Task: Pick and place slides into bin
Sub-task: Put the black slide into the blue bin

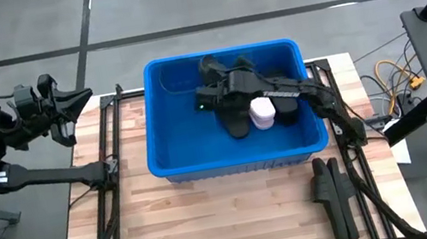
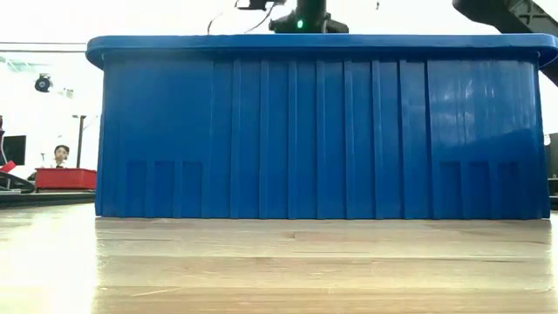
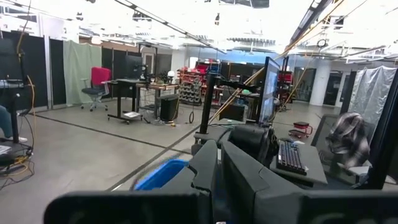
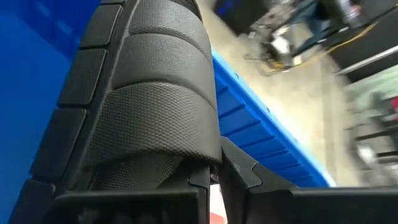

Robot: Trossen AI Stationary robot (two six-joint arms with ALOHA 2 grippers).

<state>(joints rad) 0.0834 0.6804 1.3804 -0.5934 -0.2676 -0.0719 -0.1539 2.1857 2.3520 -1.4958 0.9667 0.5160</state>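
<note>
Pebbled black rubber slide (image 4: 155,93) pinched in right tool (image 4: 214,177), above ribbed blue bin (image 1: 168,157).

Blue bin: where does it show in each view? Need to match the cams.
High view: blue bin at centre, right claw inside it.
Low view: its ribbed front wall fills most of the picture.
Left wrist view: a blurred blue corner low, left of centre.
Right wrist view: wall and rim behind a gripped black slide.
Shared landmark: the rolled blue rim.
</note>
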